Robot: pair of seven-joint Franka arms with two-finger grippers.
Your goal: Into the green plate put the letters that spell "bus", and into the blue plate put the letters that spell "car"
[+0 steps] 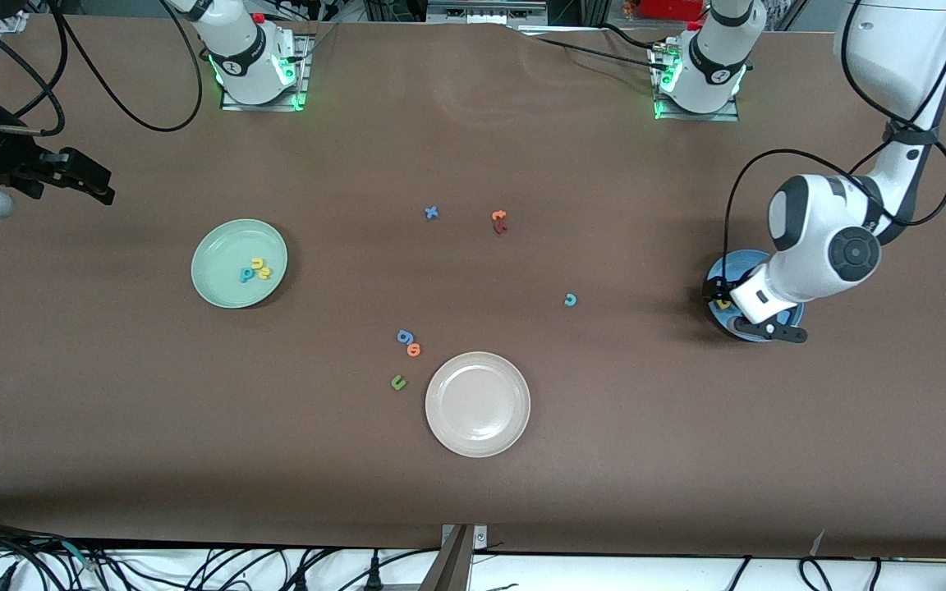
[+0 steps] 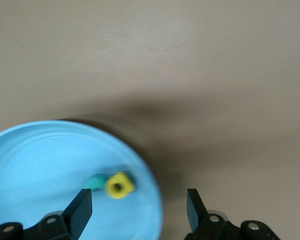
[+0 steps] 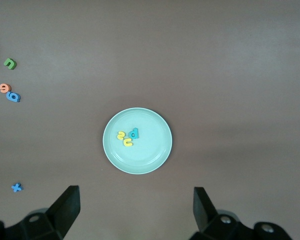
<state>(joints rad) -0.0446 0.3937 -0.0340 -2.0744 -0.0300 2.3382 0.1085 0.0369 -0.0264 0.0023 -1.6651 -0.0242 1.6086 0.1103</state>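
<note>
The right claw [image 1: 99,185] hangs idle, jaws spread and empty, up over the right arm's end of the table [image 1: 473,492], waiting. Below it, the green plate [image 1: 218,283] already holds the teal b [image 1: 246,274], the yellow u [image 1: 257,263] and the yellow s [image 1: 264,273], clustered near its middle, so that word looks finished. Toward the table's middle lie the distractors: a blue letter [image 1: 405,336] touching an orange letter [image 1: 414,350], a dark green u [image 1: 397,382] just beside the empty beige plate [image 1: 452,431], and, farther from the front camera, a blue x [image 1: 431,213] and an orange and red pair [image 1: 499,221]. The teal c [image 1: 570,300] sits alone on the bare table, well apart from both plates – it appears to be the one piece left. The left claw [image 2: 138,210] hovers low over the blue plate [image 2: 35,165], fingers parted and released; beneath it a yellow a [image 2: 120,185] rests against a teal piece [image 2: 96,182], likely the r, close to the plate's rim. The risk I see: with the letters so near the rim and the open claw so low, a sideways pull-away could clip them or nudge the plate. Fetching the c looks unobstructed, though the piece is tiny and flat, so a slightly off grasp could flick it away – nothing stands between it and the blue plate.
</note>
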